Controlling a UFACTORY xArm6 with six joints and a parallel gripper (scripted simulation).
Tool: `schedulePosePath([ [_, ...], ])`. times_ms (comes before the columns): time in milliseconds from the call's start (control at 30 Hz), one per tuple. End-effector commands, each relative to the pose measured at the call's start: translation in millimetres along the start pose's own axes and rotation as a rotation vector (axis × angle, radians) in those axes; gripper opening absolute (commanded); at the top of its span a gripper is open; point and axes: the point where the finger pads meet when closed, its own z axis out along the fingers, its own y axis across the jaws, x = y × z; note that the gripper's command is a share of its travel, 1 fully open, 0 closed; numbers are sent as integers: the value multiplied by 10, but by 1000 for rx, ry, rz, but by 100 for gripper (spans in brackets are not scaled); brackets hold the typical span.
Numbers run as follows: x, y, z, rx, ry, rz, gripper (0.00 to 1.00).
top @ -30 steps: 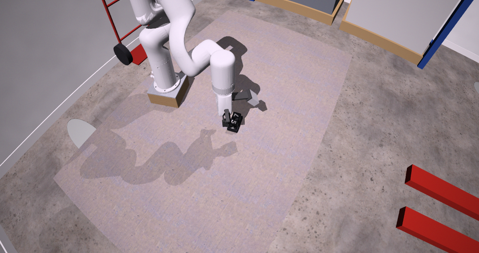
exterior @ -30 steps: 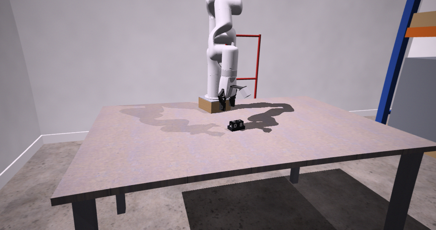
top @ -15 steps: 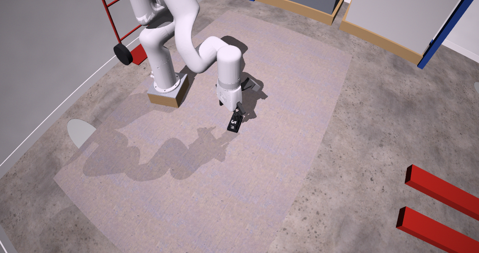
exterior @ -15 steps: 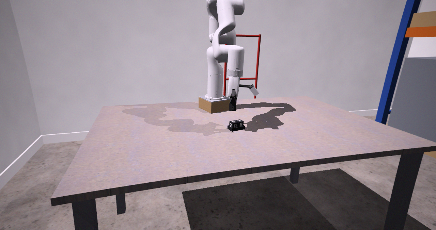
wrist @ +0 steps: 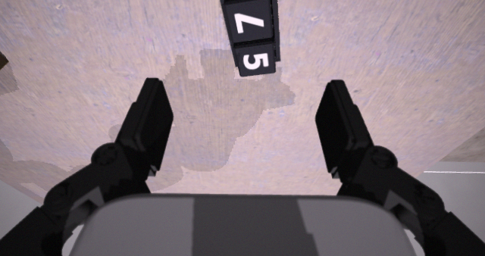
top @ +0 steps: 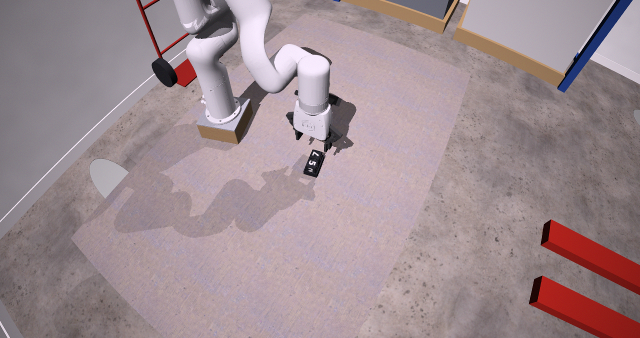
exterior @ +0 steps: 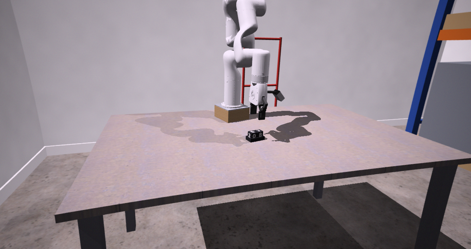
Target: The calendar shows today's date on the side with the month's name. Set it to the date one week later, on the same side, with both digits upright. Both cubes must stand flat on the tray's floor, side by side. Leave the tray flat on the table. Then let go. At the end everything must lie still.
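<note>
The black calendar tray (top: pixel 313 163) stands flat on the table with its cubes in a row inside. In the exterior view the calendar (exterior: pixel 255 135) shows small white digits on its near side, too small to read surely. In the wrist view its near end shows a white 5 (wrist: pixel 255 60), with a 7 (wrist: pixel 251 21) behind it and a cut-off mark at the frame's top edge. My gripper (top: pixel 312 142) (exterior: pixel 257 113) is open and empty. It hangs above the table just short of the calendar's end, on the arm-base side. Nothing but table shows between the wide fingers.
The arm's base stands on a wooden block (exterior: pixel 231 113) at the table's back edge, close behind the gripper. A red cart frame (exterior: pixel 268 66) stands behind the table. Blue shelving (exterior: pixel 428 59) stands off to the right of the table.
</note>
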Motion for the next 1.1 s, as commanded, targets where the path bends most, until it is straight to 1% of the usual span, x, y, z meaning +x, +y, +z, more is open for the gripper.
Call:
schedulePosePath([
  [0,85,26,-14,-3,12,-142,100],
  [233,104,28,-15,-3,12,-172,100],
  [267,104,28,-15,-3,12,-172,49],
  [1067,104,28,-15,-3,12,-172,49],
])
